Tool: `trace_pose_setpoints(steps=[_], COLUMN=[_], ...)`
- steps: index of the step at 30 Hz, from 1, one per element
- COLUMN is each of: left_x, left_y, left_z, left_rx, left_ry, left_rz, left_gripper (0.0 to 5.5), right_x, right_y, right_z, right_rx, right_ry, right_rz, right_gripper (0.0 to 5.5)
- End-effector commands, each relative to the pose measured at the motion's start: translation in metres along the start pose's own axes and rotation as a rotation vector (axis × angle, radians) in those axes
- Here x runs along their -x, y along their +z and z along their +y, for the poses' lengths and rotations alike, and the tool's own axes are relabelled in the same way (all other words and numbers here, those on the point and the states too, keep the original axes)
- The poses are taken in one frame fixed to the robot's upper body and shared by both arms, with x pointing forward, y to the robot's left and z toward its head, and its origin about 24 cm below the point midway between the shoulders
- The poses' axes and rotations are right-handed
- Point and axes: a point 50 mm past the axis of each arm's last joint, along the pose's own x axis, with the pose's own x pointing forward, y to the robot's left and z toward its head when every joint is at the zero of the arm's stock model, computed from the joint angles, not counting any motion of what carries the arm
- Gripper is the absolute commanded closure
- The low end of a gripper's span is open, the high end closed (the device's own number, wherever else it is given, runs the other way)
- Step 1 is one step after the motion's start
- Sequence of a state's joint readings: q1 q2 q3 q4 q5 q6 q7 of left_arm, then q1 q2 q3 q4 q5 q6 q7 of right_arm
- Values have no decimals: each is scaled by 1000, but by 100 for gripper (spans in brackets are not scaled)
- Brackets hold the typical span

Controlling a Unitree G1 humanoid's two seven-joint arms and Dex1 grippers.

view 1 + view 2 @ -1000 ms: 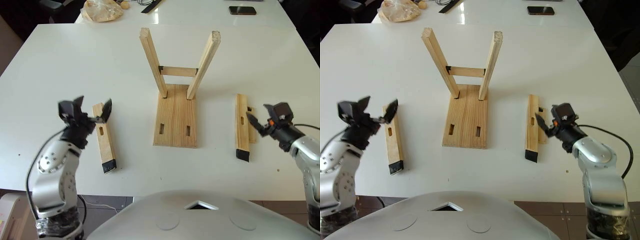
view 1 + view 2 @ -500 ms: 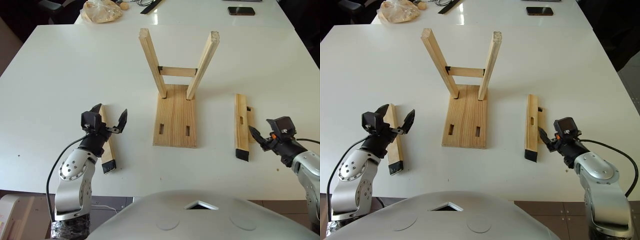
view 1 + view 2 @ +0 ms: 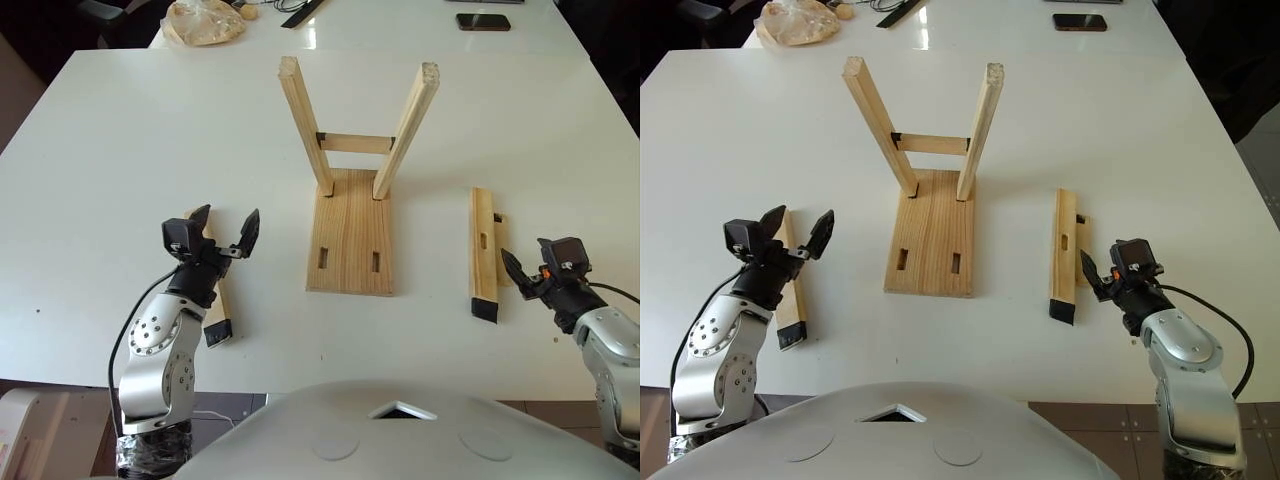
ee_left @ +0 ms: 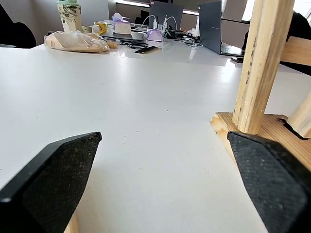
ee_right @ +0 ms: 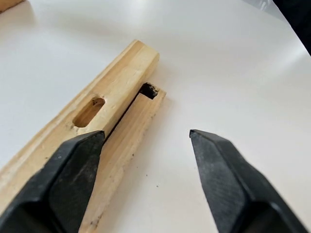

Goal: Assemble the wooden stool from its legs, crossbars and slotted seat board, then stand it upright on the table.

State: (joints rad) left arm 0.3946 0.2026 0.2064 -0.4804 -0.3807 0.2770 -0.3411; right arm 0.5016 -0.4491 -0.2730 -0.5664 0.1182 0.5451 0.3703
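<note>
Centrally on the white tabletop lies the flat, pale-grained slotted seat board, its long axis running near to far, with two empty slots at its near end. Two square wooden legs stand in its far end, joined by a thin crossbar. A loose leg lies to the left and another to the right, both pointing near to far with black caps at their near ends. A short crossbar lies flush against the right one. The left hand hovers open above the left leg, and the right hand sits low at the near right, just beside the right leg. From the left wrist, rough black pads spread wide, framing bare tabletop, with the board's corner and one upright leg beyond the right pad. From the right wrist, dark fingers are parted above the slotted leg and the adjoining crossbar's notched end.
</note>
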Motion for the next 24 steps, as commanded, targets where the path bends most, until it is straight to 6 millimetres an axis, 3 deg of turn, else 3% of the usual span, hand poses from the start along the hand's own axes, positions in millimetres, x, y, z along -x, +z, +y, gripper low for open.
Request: trace_pose_setpoints(steps=[1, 6, 11, 21, 24], left_x=[-5, -6, -7, -9, -11], left_y=[5, 5, -3, -5, -6], left_z=[-5, -7, -4, -9, -9], left_rx=[38, 45, 44, 43, 31], left_ry=[-9, -11, 1, -9, -1], left_rz=[-19, -16, 15, 28, 34], left_gripper=[69, 69, 69, 69, 69], right_x=[-6, -8, -2, -2, -3], right_y=[5, -5, -25, -26, -45], right_z=[-6, -5, 20, 26, 28], right_rx=[-8, 0, -18, -48, -201], right_ry=[-29, -19, 51, 64, 53], right_rz=[-39, 4, 70, 96, 227], right_gripper=[226, 226, 226, 226, 226])
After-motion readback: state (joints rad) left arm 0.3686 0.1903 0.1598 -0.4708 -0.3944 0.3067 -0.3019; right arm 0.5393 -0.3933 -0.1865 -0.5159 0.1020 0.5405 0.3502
